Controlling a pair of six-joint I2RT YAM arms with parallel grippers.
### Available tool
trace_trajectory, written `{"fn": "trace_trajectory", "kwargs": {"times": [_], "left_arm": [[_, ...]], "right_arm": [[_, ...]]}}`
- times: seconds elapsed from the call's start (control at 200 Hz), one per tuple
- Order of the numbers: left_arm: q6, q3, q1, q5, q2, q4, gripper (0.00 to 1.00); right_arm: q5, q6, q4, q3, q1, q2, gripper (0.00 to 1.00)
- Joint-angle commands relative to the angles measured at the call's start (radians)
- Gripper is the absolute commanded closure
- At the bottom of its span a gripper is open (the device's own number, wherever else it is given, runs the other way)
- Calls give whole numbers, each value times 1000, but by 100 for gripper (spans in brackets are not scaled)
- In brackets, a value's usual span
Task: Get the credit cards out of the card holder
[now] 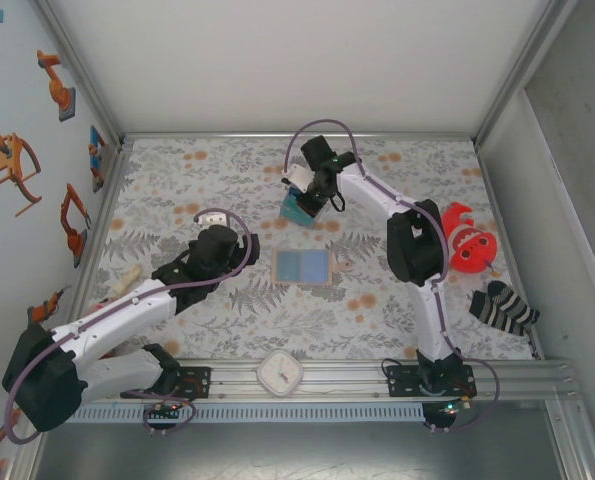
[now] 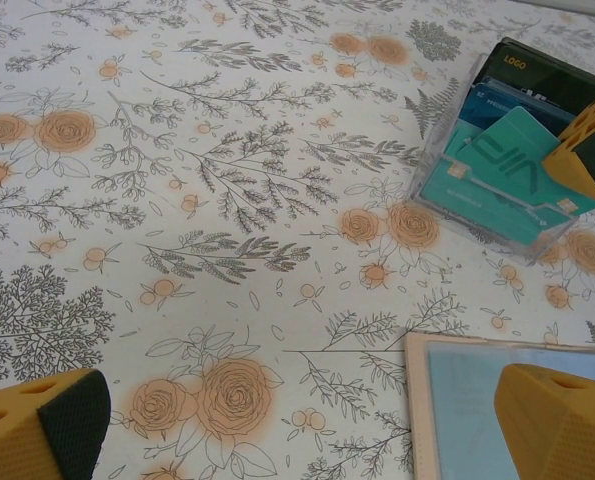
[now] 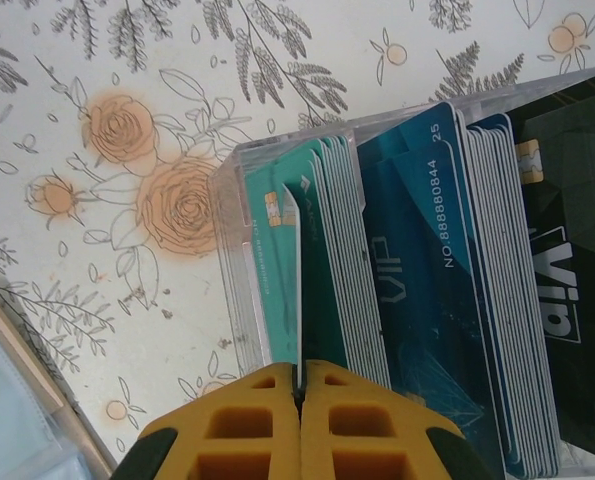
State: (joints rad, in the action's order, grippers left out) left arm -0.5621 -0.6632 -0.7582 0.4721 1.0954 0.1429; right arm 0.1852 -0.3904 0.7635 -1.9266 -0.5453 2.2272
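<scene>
The tan card holder (image 1: 302, 266) lies open and flat mid-table, its pale blue inner face up; I cannot tell lining from card there. Its corner shows in the left wrist view as card holder (image 2: 420, 400), and at the right wrist view's bottom left (image 3: 17, 425). My left gripper (image 2: 297, 440) hovers open to the left of the card holder. My right gripper (image 3: 300, 368) is shut on a thin teal credit card (image 3: 299, 290), edge-on and standing in a clear box (image 3: 232, 260) of teal, blue and black cards. That credit card (image 2: 512, 150) leans in the box (image 2: 497, 215).
The clear box (image 1: 297, 208) stands just behind the card holder. A white round clock (image 1: 278, 373) sits on the front rail. A red toy (image 1: 467, 240) and a striped sock (image 1: 504, 308) lie at the right. Walls enclose the flowered table.
</scene>
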Motion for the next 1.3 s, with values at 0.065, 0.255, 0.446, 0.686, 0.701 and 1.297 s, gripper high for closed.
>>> {"fn": "trace_trajectory", "kwargs": {"times": [0.065,0.255,0.446,0.686,0.701,1.297], "left_arm": [[-14,7,6,13,-19,3,1],[-19,5,5,22,-31,7,1],[-27,6,9,35,-40,7,2],[-69,25,14,88,-63,1,2],[-73,26,15,94,-68,2,2],[-311,213,34,310,-320,67,3]], "right_arm": [[-59,-22,65,-13,5,8,88],[-42,2,44,13,5,-51,78],[-79,92,-29,90,5,-162,70],[-140,366,-224,390,-24,-428,67],[-144,378,-240,413,-28,-446,67],[-375,805,-293,694,-342,-493,56]]}}
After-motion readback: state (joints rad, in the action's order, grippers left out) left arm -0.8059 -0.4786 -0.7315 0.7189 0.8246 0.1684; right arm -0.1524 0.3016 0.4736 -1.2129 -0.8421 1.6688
